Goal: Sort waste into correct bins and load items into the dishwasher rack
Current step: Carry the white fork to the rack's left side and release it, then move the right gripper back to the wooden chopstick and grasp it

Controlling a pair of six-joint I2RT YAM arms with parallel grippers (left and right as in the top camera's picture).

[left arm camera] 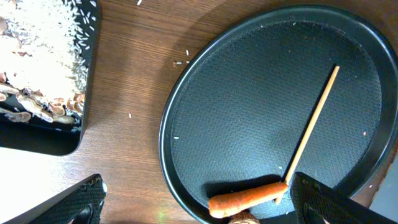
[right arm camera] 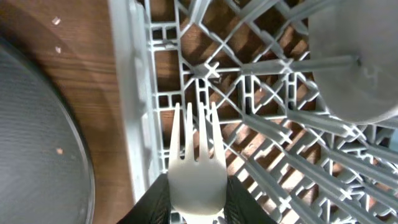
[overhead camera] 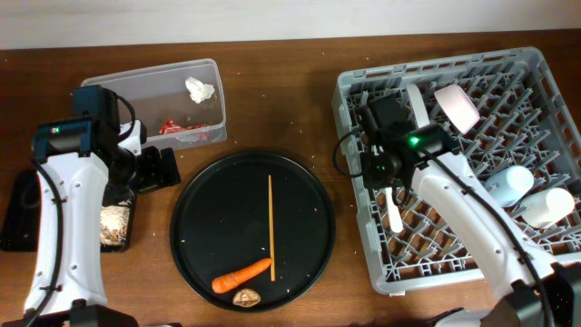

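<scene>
Left to right:
- Black tray has the scraps. Tub has the tissue and wrapper.
- Left gripper sits between the two bins. Jaws are wide apart with nothing in them.
- Round tray carries the chopstick, carrot and lump, all unsorted.
- Rack: plate and bowl at the back, two cups on the right side.
- Right gripper is clamped on the fork's head. Tines point over the grid cells just inside the rack's left wall. Can't tell if the fork touches the pegs.

Step in hand looks like loading the fork. Next move: settle it low between the pegs, then let go so it doesn't tip out over the wall. After that the chopstick goes to the rack, and the carrot and lump go to a bin. The open left arm is the near one for those.
</scene>
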